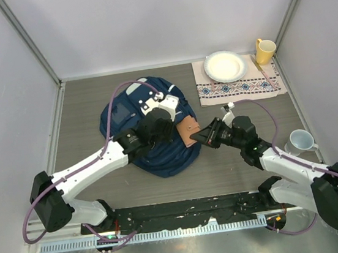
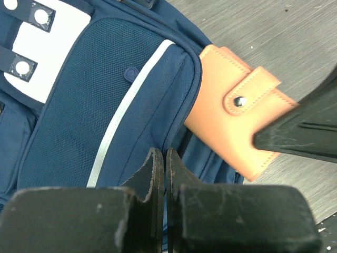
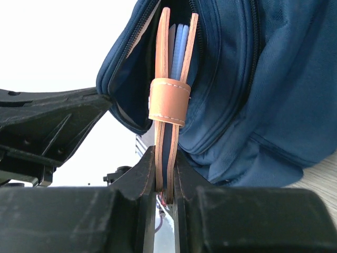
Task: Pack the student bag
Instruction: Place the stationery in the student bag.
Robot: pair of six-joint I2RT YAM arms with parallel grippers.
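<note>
The student bag (image 1: 160, 158), navy with a pale stripe (image 2: 126, 105), lies at the table's middle. A tan leather wallet (image 1: 189, 130) with a snap strap (image 2: 247, 95) sticks partway into the bag's side pocket (image 3: 131, 79). My right gripper (image 3: 166, 158) is shut on the wallet's outer end (image 3: 168, 100), coming in from the bag's right (image 1: 200, 136). My left gripper (image 2: 161, 155) holds the rim of the bag's side pocket. Its jaws are shut, and its tip meets the pocket's rim, which stands open beside the wallet.
At the back right, a patterned cloth (image 1: 241, 83) carries a white plate (image 1: 225, 66), with a yellow mug (image 1: 264, 50) beside it. A white cup (image 1: 301, 141) stands near my right arm. Grey walls close the table on three sides.
</note>
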